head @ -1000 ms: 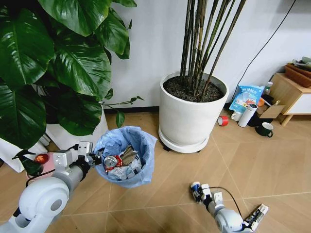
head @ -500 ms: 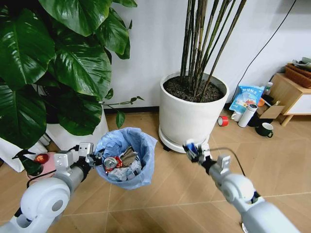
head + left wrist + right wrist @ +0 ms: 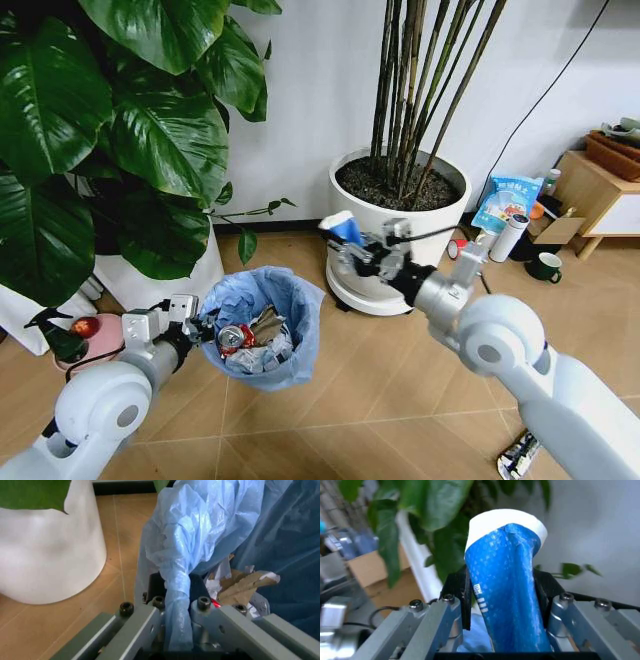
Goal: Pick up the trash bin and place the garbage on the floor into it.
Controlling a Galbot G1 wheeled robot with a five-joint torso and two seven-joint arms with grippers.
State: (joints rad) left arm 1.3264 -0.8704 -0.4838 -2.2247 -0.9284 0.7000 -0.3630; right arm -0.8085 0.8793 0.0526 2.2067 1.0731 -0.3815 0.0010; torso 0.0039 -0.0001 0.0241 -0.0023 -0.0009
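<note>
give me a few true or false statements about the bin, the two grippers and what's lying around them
1. The left gripper is clamped on the rim of the trash bin. True.
2. The right gripper is empty. False: it holds a blue-and-white wrapper between its fingers.
3. The trash bin is empty. False: a crushed can and crumpled paper already lie inside the blue bag.
4. The right gripper is raised in front of the white plant pot, to the right of the bin. True.
5. The red tape roll is inside the bin. False: it lies on the floor beside the white plant pot.
</note>
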